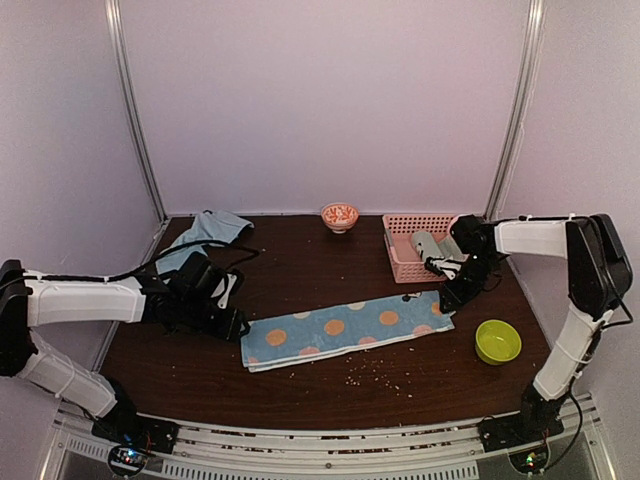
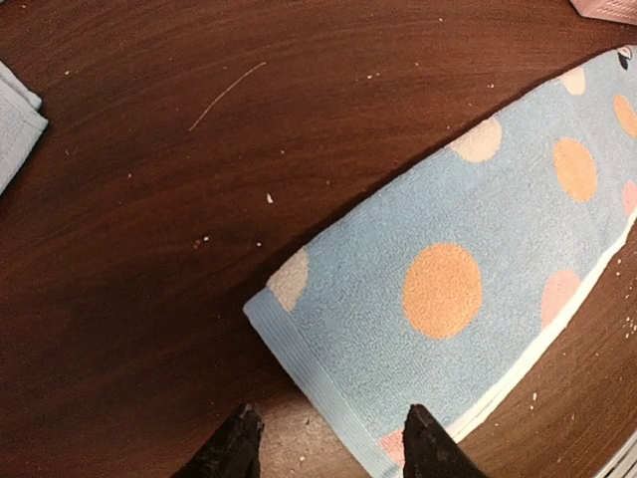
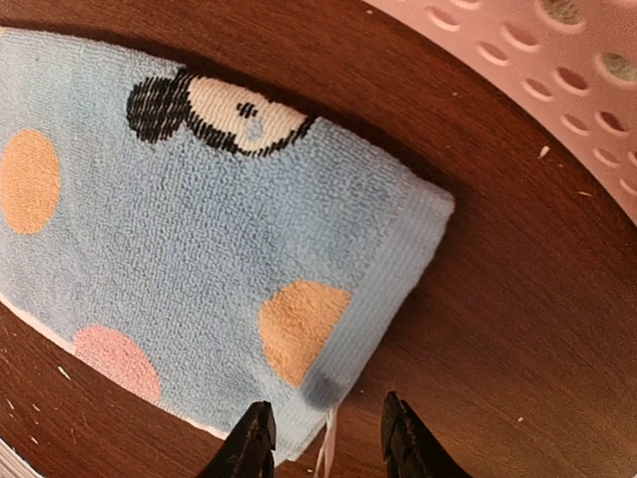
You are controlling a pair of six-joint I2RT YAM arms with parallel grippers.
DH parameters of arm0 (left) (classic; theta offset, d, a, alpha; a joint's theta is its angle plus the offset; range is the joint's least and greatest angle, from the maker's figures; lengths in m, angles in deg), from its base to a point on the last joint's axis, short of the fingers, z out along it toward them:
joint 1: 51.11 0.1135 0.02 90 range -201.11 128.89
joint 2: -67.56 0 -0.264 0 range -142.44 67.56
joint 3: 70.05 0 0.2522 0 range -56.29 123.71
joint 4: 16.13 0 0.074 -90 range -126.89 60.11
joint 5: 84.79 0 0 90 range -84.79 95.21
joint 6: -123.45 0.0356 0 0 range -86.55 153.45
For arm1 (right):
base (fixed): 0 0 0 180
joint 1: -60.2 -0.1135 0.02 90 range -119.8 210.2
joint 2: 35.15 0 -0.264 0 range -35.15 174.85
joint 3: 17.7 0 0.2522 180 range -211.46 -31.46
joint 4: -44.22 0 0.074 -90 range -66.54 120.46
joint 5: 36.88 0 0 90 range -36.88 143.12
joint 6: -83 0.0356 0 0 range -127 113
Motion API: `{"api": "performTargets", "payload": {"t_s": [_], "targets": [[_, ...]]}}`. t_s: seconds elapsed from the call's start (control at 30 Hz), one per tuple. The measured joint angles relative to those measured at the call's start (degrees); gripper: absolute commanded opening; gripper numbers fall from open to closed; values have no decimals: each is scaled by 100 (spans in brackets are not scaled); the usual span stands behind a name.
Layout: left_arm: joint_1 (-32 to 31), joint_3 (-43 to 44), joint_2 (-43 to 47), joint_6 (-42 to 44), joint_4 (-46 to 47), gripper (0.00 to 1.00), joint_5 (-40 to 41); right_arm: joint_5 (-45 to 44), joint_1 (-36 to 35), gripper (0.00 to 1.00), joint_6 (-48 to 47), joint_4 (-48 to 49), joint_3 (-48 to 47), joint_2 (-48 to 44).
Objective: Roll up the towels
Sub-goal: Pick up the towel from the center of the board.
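The spotted towel [image 1: 345, 328] is lying flat in the middle of the table [image 1: 330, 265], folded lengthwise. It is running as a long strip from the left front toward the right edge. It is light blue, and orange, white and pink dots are showing on it.

The left gripper [image 1: 237, 326] is hovering over the towel's left end. In the left wrist view the left gripper [image 2: 333, 446] is standing released, its fingers [image 2: 236, 446] spread over the towel's hemmed short edge with nothing clamped between them.

The right gripper [image 1: 447, 300] is hanging at the towel's right end, just in front of the pink basket [image 1: 420, 220]. In the right wrist view its fingers [image 3: 251, 443] are parted above the towel's near corner, also released, with a white thread lying in the gap. A black-and-white figure [image 3: 219, 110] is printed near that end.

The plain towel [image 1: 207, 235] is lying crumpled at the far left corner of the table, well apart from the spotted one.

Pale rolls [image 1: 432, 245] are resting inside the basket at the far right corner. A small bowl [image 1: 340, 215] is sitting at the far edge, and a green bowl [image 1: 497, 341] is standing near the right edge. Crumbs [image 1: 380, 375] are lying scattered in front of the spotted towel.
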Motion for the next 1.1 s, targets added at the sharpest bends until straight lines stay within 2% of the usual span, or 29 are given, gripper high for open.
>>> {"api": "performTargets", "payload": {"t_s": [0.27,1.1], "targets": [[0,-192,-13,-92,85,47,35,162,-2,35,76,83,-17,433],[0,-424,-328,-127,229,44,17,291,190,33,297,350,-264,544]]}}
